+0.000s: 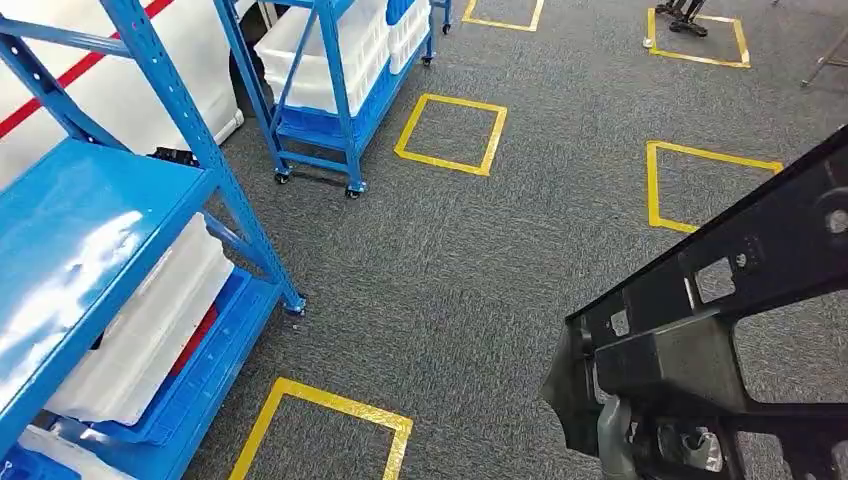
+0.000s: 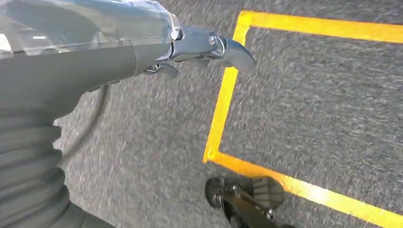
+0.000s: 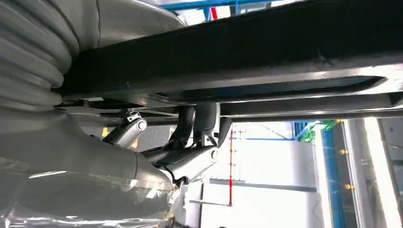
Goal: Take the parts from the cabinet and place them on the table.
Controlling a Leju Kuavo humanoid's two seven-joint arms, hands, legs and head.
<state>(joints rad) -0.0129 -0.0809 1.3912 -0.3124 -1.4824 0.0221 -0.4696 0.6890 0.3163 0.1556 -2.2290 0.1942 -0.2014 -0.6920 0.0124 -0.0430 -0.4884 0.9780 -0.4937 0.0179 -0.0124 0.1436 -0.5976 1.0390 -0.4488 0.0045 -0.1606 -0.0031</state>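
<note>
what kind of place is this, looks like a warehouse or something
Probably a factory or warehouse training floor: blue metal racks on wheels hold white plastic bins, yellow tape squares mark spots on the grey carpet, and the right hand carries a black frame part.

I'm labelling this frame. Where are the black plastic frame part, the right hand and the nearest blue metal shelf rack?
black plastic frame part [image 1: 690,350], head view, its thick central bar
right hand [image 3: 190,159], right wrist view, fingers under the part
blue metal shelf rack [image 1: 70,220], head view, top shelf surface

The rack [image 1: 110,250] stands left, a cart [image 1: 335,90] behind it, the part [image 1: 720,330] right.
</note>
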